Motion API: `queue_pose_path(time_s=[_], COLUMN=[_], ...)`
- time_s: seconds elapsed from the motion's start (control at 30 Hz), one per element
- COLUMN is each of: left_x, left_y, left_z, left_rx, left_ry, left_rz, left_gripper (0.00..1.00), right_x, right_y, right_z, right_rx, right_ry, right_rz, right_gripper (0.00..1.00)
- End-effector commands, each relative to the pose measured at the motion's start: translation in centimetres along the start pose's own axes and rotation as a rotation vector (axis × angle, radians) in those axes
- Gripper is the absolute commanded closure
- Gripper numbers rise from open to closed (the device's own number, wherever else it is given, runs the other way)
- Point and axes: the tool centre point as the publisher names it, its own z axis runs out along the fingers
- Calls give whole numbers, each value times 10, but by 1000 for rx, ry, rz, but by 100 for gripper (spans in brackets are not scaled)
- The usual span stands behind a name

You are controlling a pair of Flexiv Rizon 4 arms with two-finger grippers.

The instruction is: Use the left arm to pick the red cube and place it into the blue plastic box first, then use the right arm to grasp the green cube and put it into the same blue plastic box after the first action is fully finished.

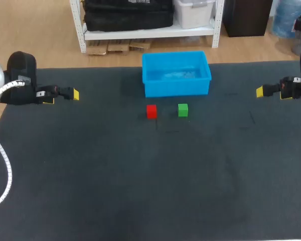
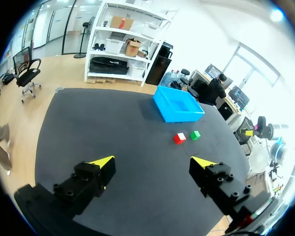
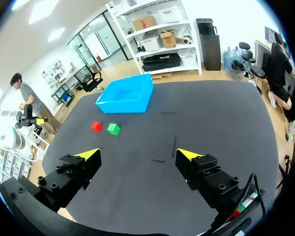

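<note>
Your blocky, matte black left pincer and right pincer are screw-studded with bright yellow wedge tips, and a white ribbed cable loops from your black-and-silver left arm.

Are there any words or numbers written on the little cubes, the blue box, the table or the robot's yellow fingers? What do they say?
No text can be read anywhere on these things.
Small red cube: plain faces, no writing.
Small green cube: plain too.
Blue plastic box: no label shows on its walls.
Dark table mat: a few thin dark lines, no letters or numbers.
Yellow-tipped left gripper and right gripper: no writing shows.
</note>
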Motion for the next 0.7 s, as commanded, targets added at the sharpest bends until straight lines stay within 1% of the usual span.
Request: queue_pose_path(time_s=[0.03,0.53,0.7], left_x=[1,0,-3], left_y=[2,1,-1], left_z=[0,0,1], left_rx=[9,9,-1], left_ry=[-5,-5,16], left_rz=[2,0,-10], left_gripper=[0,0,0], right_x=[0,0,0], right_y=[-1,-1,-1], right_z=[0,0,0], right_rx=[-2,-2,-2], right_ry=[2,2,2], right_rz=[-1,-1,-1], right_gripper=[0,0,0])
